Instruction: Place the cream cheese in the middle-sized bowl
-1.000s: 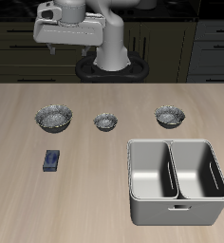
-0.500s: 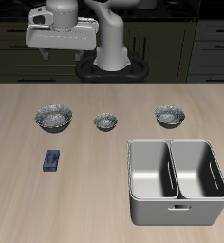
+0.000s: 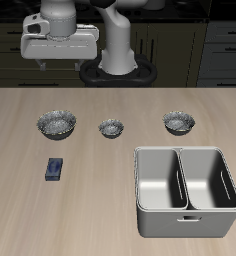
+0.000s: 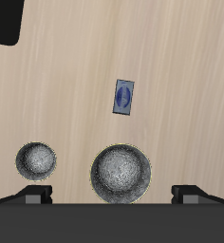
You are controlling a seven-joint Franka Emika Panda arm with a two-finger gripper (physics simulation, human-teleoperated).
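Gripper [image 3: 58,46] hangs high above the far side of the table, jaws wide apart and nothing held. The wrist view shows both fingers [image 4: 33,194] spread, with table, bowls and the cream cheese far below. The cream cheese [image 3: 54,169] lies flat on the table, just nearer the front edge than the wide pale bowl [image 3: 56,123] and touching nothing. The middle-sized bowl [image 3: 178,122] sits at the other end of the bowl row, past the tiny bowl [image 3: 111,128] and well apart from the box. The twin-compartment metal basin [image 3: 185,226] sits just in front of it. We'd judge the box light and stiff, probably a slick carton, and not fragile. It's low-profile though, so the fingers need to come almost down to the tabletop. Best hold is across the narrow width at mid-length, jaws squared to the long sides, which are slightly skewed in the wrist view. A corner pinch would likely let it twist out.
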